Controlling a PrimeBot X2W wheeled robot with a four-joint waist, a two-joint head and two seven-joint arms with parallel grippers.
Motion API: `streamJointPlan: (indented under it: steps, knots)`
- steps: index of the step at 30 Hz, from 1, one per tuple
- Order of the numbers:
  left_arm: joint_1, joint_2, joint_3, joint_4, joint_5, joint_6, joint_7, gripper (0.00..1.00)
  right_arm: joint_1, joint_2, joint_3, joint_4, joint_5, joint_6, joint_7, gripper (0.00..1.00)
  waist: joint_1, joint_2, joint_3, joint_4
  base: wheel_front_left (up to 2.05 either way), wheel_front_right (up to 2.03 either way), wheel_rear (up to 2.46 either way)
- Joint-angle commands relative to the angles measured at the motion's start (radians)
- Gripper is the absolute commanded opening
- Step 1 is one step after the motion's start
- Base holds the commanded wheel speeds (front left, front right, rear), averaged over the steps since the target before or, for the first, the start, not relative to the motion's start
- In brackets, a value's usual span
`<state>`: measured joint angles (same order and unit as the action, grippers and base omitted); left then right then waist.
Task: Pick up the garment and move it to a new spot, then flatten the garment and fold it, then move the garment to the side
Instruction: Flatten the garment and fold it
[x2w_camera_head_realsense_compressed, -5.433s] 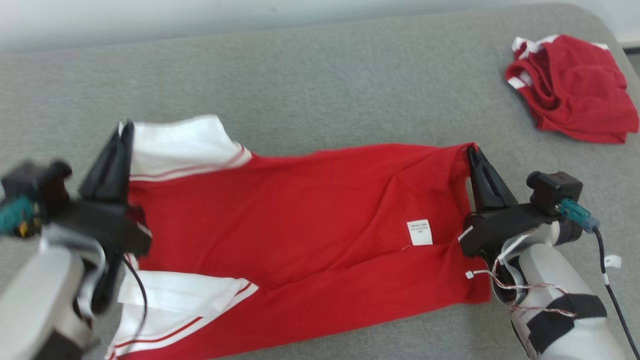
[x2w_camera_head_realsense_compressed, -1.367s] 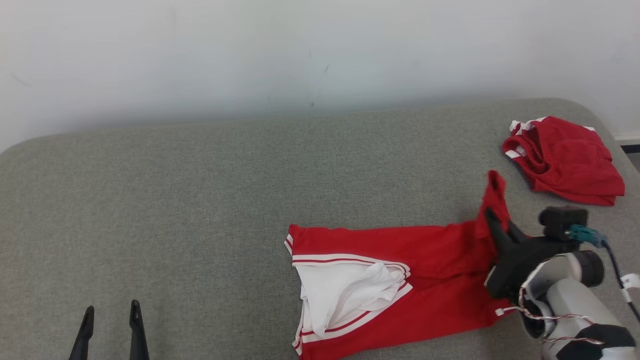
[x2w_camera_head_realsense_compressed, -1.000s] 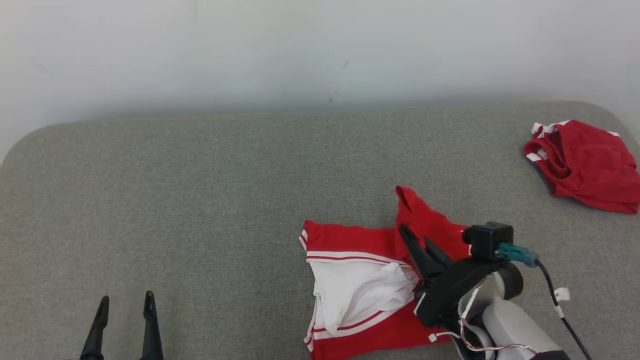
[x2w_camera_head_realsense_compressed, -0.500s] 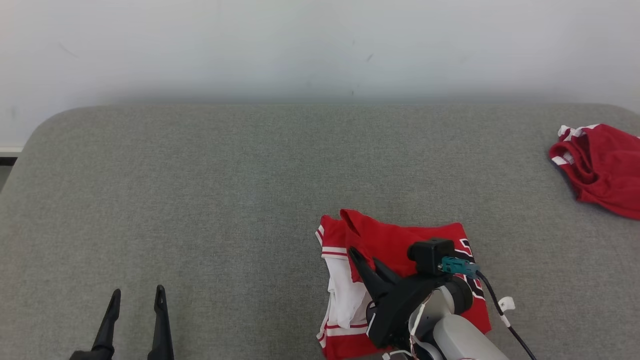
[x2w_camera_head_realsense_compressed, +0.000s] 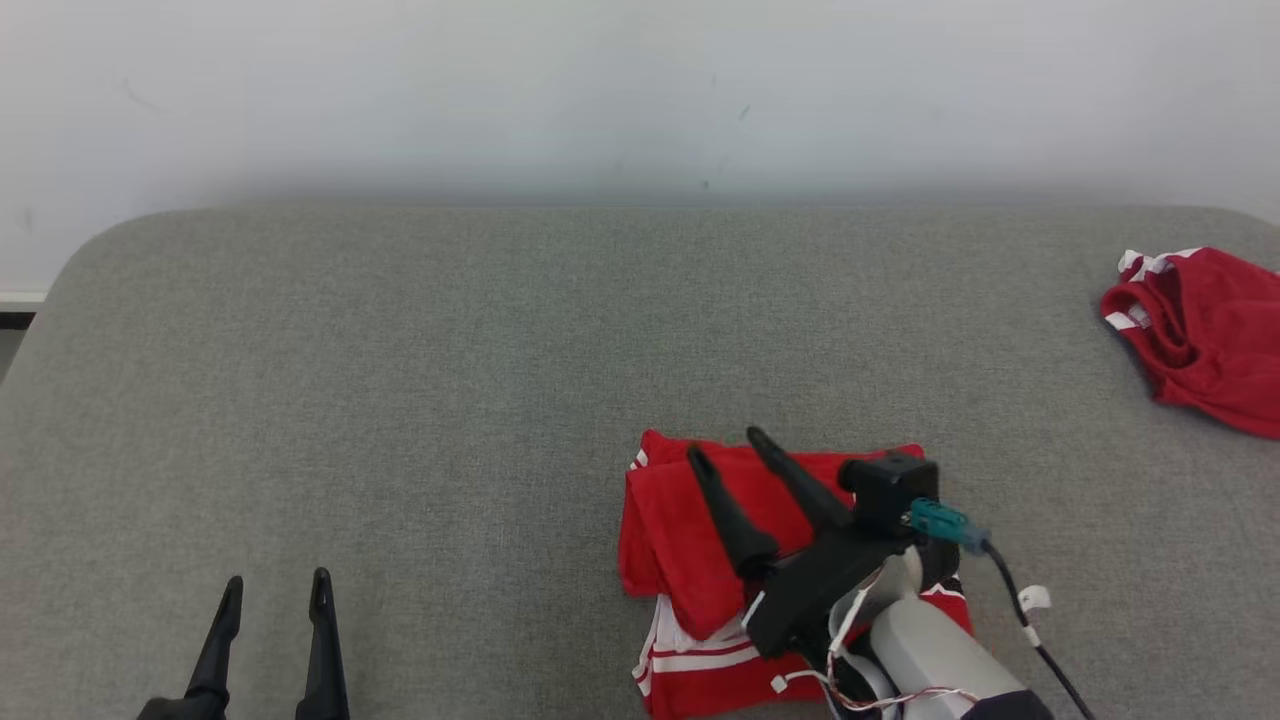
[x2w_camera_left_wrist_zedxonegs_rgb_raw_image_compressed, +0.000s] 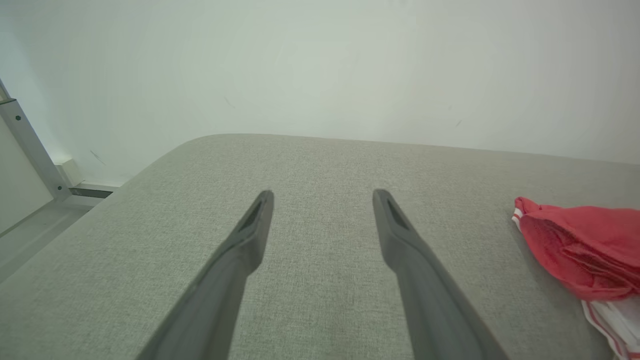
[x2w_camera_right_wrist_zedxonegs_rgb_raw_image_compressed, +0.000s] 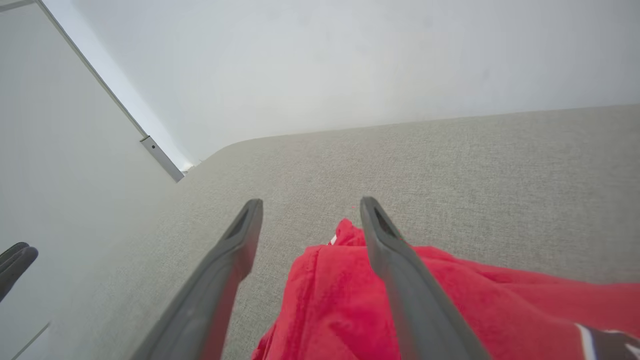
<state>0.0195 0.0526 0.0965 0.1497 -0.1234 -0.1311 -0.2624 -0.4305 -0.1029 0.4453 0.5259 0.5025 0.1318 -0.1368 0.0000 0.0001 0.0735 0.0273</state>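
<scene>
You've got the garment (x2w_camera_head_realsense_compressed: 660, 540) lying folded into a compact red bundle on the grey table (x2w_camera_head_realsense_compressed: 400, 400), right of centre and close to the near edge in the head view. White trim with red stripes pokes out at the bundle's near-left edge.

The right tool (x2w_camera_head_realsense_compressed: 726, 445) is directly over the bundle with its jaws spread wide and nothing between them. Both fingers point away toward the wall and slant left, with the tips above the far-left part of the cloth. Can't tell from the head view whether they touch the fabric.

In the right wrist view, the red cloth (x2w_camera_right_wrist_zedxonegs_rgb_raw_image_compressed: 340, 300) lies under and between the two fingers of that tool (x2w_camera_right_wrist_zedxonegs_rgb_raw_image_compressed: 310, 204). In that view the right-hand finger crosses the fabric, with a small raised corner of cloth just beside it. The left-hand one runs over bare table just beside the garment's edge.

The left tool (x2w_camera_head_realsense_compressed: 277, 580) is at the lower left of the head view, jaws wide and empty, over bare table and well apart from the garment. In the left wrist view, red cloth with white striped trim (x2w_camera_left_wrist_zedxonegs_rgb_raw_image_compressed: 575, 245) shows at the right edge, clear of the fingers.

A second red garment (x2w_camera_head_realsense_compressed: 1200, 340) lies crumpled at the table's far right edge, well apart from both tools.
</scene>
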Motion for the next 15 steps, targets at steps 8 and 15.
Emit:
streamJointPlan:
  steps: [8, 15]
  knots:
    - [0.019, -0.002, 0.013, -0.01, 0.004, 0.001, -0.003, 1.0, 0.059, -0.083, -0.103, -0.115, -0.018, -0.003, -0.077, 1.0, 0.0, -0.0001, -0.025, -0.039, 0.0, 0.0, 0.0]
    - [0.038, -0.002, 0.02, -0.023, 0.009, 0.001, -0.003, 1.0, 0.176, -0.121, -0.232, -0.222, -0.052, -0.003, -0.099, 1.0, 0.0, -0.0001, -0.045, -0.063, 0.0, 0.0, 0.0]
